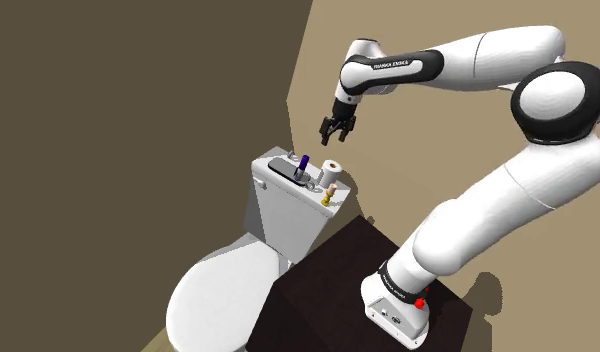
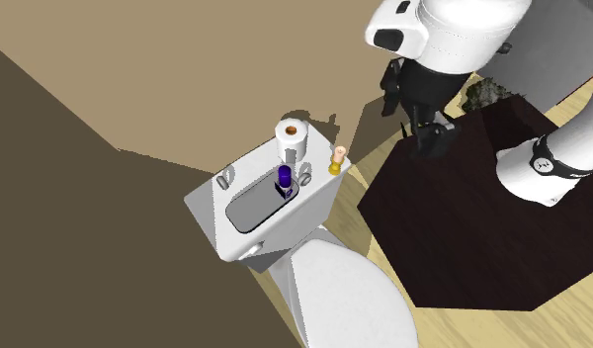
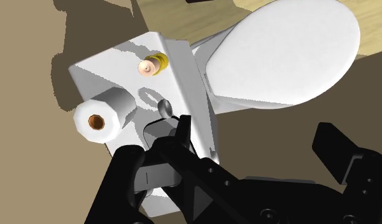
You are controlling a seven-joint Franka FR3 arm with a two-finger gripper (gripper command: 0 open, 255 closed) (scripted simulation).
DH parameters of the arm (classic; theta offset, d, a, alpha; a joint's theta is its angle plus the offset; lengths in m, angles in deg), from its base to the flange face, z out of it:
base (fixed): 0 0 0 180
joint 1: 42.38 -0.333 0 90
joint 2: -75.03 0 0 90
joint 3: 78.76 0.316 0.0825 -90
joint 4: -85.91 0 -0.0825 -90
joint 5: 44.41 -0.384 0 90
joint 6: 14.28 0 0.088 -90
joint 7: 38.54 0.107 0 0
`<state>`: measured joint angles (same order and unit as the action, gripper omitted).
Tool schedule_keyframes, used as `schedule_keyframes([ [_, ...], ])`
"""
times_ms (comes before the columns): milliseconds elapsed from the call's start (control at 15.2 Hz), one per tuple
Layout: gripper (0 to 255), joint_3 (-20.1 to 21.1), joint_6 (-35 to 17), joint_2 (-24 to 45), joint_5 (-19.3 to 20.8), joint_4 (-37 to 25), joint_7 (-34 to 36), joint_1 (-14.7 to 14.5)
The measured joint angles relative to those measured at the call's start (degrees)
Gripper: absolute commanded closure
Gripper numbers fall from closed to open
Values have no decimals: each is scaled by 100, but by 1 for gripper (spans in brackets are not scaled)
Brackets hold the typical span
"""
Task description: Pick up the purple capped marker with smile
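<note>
The marker (image 1: pixel 304 166) stands upright on the white toilet tank (image 1: pixel 276 205), with a purple cap and a dark body. In the second exterior view the marker (image 2: pixel 285 179) rises beside a grey recess in the tank lid (image 2: pixel 270 225). My gripper (image 1: pixel 336 131) hangs open in the air above the tank, off toward the toilet roll and well clear of the marker. It points downward with nothing between its fingers. In the wrist view the gripper (image 3: pixel 226 141) has its fingers spread wide over the tank (image 3: pixel 177 63). My hand (image 2: pixel 430 138) is dark against the stand.
A toilet roll (image 1: pixel 332 171) and a small yellow-and-peach bottle (image 1: pixel 327 197) stand on the tank near the marker. The closed toilet lid (image 1: pixel 213 290) lies below. The dark stand (image 1: pixel 333 270) abuts the toilet. A brown wall (image 1: pixel 138 120) rises behind the tank.
</note>
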<state>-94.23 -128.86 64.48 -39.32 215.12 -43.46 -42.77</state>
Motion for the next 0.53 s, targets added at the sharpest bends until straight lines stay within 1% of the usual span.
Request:
schedule_keyframes([
  [330, 0, -214, -323, 1163, -296, -643, -537, 97],
  [528, 0, -244, -467, 1915, -535, -1128, -806, 177],
])
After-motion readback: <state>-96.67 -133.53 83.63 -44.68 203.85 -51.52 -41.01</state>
